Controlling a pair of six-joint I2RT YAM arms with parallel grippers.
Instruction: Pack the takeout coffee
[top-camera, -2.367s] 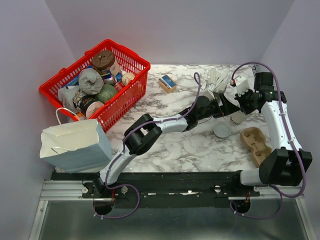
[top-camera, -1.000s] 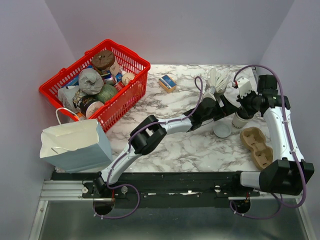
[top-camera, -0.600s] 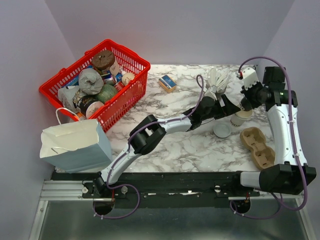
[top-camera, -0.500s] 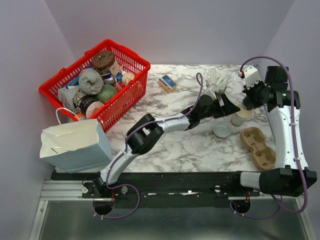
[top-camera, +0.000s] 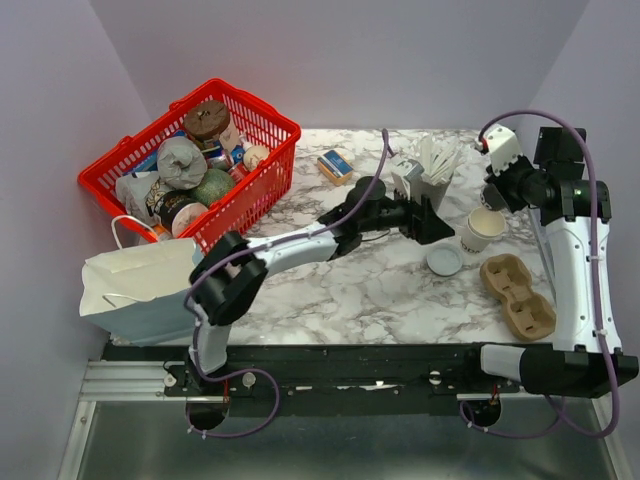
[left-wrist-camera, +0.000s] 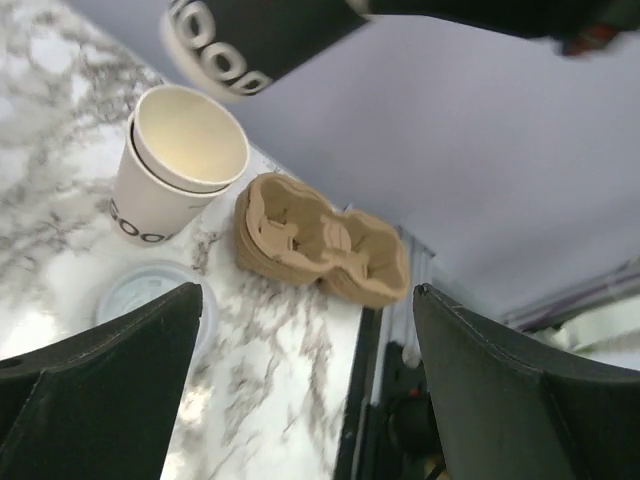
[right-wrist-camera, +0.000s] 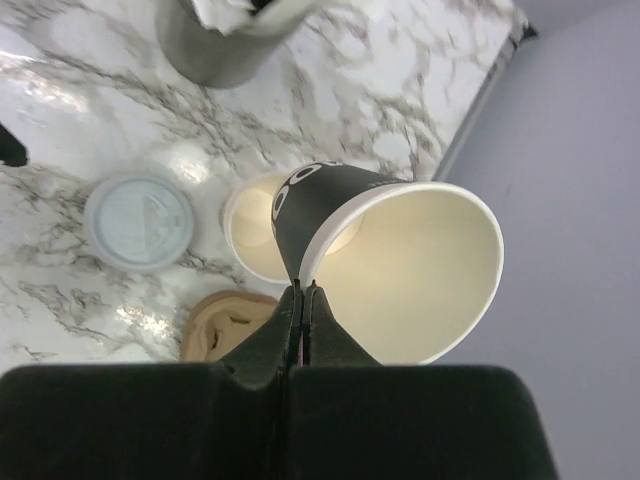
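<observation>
Dark cup (right-wrist-camera: 395, 250), the coffee to be packed: it is in the air at the far right of the table (top-camera: 340, 290), above and apart from the stacked cream cups (right-wrist-camera: 250, 235), and it carries no lid. My right claw (right-wrist-camera: 303, 300) is pressed together on its rim, one finger inside the wall and one outside. The cup's long axis is tilted, not upright; the open mouth faces my right wrist camera and the base slants down toward the cream cups. The inside looks dry and empty, so I judge it very light. The wall is thin paper and would dent under a hard squeeze, whereas the rolled rim is the stiffest part, so the rim pinch is a sound hold; a grasp round the body should be gentle. A loose lid (right-wrist-camera: 140, 220) lies flat on the marble beside the cream cups, and a cardboard tray (left-wrist-camera: 320, 245) with two wells sits just beyond them. My left claw (left-wrist-camera: 305, 300) is spread and holds nothing, high over the table and facing the cream cups and the tray
</observation>
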